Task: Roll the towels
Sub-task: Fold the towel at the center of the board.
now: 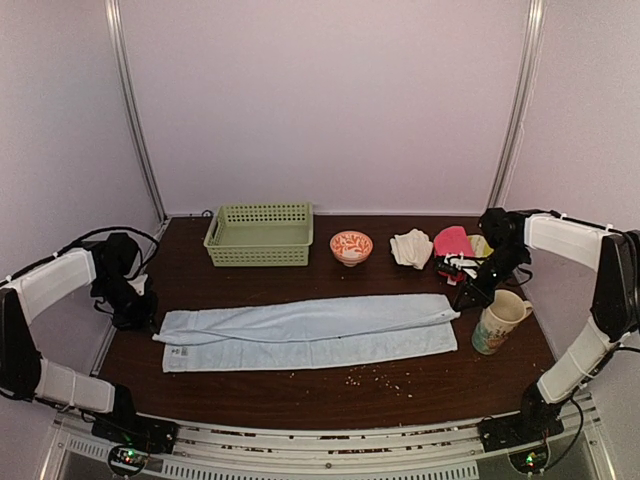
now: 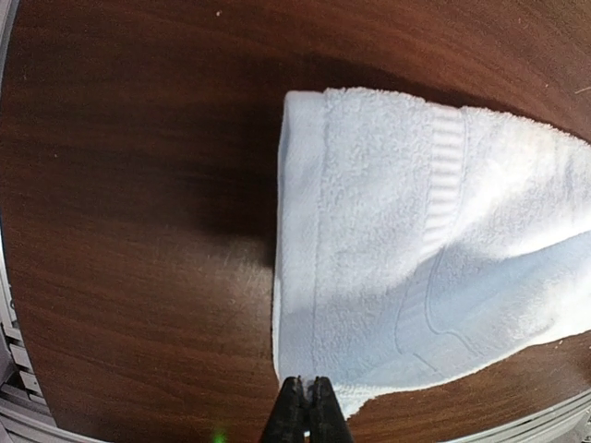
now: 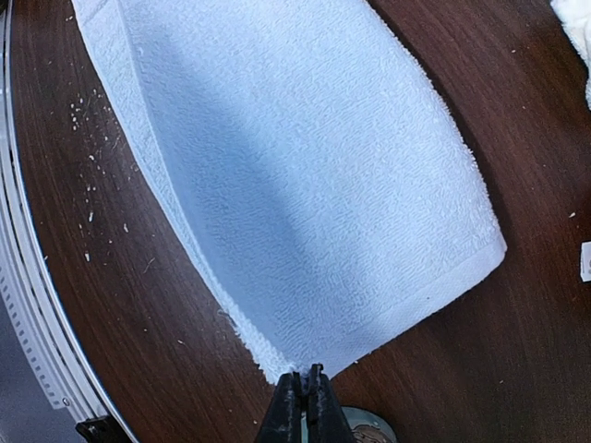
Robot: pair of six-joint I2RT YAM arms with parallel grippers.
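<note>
Mug (image 1: pixel 497 322) crowds towel's (image 1: pixel 310 332) rt end (left end open).

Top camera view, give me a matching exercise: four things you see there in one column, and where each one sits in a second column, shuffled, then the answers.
Things:
1. light blue towel
2. green basket
3. orange-patterned bowl
4. mug

Places:
A. at the right, just past the towel's right end
B. at the back, left of centre
C. stretched long, left to right, across the middle
D. at the back, just right of the basket

Pairs: 1-C, 2-B, 3-D, 4-A
</note>
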